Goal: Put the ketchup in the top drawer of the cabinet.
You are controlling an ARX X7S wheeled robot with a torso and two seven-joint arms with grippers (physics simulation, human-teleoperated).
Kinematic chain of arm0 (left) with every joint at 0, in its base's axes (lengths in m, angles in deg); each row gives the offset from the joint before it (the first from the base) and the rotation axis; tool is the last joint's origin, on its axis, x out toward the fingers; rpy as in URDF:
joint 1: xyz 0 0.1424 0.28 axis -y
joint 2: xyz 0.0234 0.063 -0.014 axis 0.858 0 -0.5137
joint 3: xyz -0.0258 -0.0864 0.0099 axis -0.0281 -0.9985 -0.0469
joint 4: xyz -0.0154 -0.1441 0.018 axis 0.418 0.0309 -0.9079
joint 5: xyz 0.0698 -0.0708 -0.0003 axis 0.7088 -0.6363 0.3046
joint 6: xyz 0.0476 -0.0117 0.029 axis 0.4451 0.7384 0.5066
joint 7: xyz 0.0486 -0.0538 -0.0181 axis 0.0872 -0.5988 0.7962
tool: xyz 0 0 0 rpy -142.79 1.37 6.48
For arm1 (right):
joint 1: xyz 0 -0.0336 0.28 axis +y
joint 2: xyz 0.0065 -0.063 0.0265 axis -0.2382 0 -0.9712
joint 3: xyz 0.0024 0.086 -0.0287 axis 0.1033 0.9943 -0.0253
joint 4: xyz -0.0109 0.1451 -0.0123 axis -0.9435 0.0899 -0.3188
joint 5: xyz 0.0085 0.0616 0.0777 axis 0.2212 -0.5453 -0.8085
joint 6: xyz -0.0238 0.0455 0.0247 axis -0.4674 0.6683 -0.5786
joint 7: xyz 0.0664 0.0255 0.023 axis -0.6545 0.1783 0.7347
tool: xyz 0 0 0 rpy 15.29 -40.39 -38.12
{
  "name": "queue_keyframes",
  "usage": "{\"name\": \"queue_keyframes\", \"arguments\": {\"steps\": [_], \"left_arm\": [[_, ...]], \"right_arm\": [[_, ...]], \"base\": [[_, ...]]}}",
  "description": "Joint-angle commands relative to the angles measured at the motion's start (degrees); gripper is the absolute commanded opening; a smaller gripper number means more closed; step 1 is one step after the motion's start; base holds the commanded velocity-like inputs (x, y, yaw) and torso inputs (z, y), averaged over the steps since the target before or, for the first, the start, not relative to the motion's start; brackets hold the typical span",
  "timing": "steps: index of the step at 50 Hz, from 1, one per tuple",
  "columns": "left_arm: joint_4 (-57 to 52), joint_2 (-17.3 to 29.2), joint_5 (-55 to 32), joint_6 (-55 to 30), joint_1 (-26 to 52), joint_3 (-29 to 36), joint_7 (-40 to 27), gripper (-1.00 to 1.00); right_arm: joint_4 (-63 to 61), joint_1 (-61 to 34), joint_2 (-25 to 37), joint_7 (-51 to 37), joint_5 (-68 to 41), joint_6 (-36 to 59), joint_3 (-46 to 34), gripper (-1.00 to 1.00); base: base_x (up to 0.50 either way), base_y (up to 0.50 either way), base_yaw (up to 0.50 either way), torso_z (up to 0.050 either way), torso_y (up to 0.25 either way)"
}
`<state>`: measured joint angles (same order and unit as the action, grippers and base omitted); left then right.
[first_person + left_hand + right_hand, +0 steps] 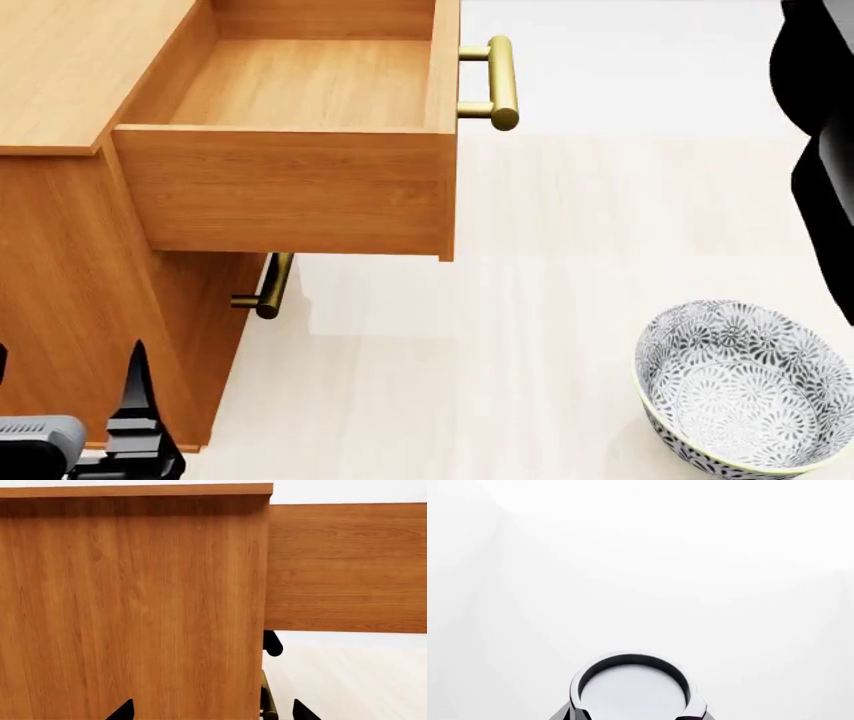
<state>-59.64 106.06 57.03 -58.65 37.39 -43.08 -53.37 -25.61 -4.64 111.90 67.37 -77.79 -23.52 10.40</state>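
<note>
The cabinet (67, 80) stands at the left of the head view. Its top drawer (300, 185) is pulled out and its inside is bare; the brass handle (501, 82) points right. The ketchup (630, 687) shows only in the right wrist view, as a round silver top; its label is hidden. My right gripper (635, 714) is shut on it, jaws on both sides of the rim, against a plain white background. My left gripper (213, 712) is open and empty, close to the cabinet's side (133, 605), below the drawer's side (347, 567).
A grey-white floral bowl (741, 385) sits on the pale floor at the lower right. The lower drawer's brass handle (274, 285) sticks out under the open drawer. My dark right arm (821, 150) fills the right edge of the head view.
</note>
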Motion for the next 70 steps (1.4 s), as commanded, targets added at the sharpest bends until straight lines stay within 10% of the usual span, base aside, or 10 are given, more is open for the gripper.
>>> {"name": "queue_keyframes", "arguments": {"steps": [1, 14, 32, 46, 70], "left_arm": [[0.13, 0.19, -0.18, -0.09, 0.19, 0.03, -0.19, 1.0], [1.06, 0.11, -0.3, 0.75, 0.05, 0.23, -0.12, 1.0], [-0.59, 0.55, -0.46, 0.32, -0.44, 0.3, -0.89, 1.0], [-0.64, 0.54, -0.41, 0.23, -0.29, 0.81, -1.16, 1.0], [-0.75, 0.91, -0.76, 0.03, -0.32, 0.89, -1.67, 1.0]], "right_arm": [[7.89, -5.52, -3.5, 3.39, 4.11, -2.91, -2.13, -1.0], [21.59, -10.59, -9.75, 8.17, 6.58, -8.8, -5.4, -1.0], [70.43, -27.67, -24.6, 16.65, 12.67, -31.66, -7.69, -1.0], [70.66, -28.16, -27.97, 18.35, 16.86, -26.92, -1.45, -1.0], [70.61, -28.1, -28.0, 7.99, -27.34, -24.26, -44.36, -1.0]], "base": [[0.0, 0.0, 0.0, 0.0, 0.0], [0.0, 0.0, 0.0, 0.0, 0.0], [0.0, 0.0, 0.0, 0.0, 0.001], [0.0, 0.0, 0.0, 0.0, 0.0], [0.0, 0.0, 0.0, 0.0, 0.0]]}}
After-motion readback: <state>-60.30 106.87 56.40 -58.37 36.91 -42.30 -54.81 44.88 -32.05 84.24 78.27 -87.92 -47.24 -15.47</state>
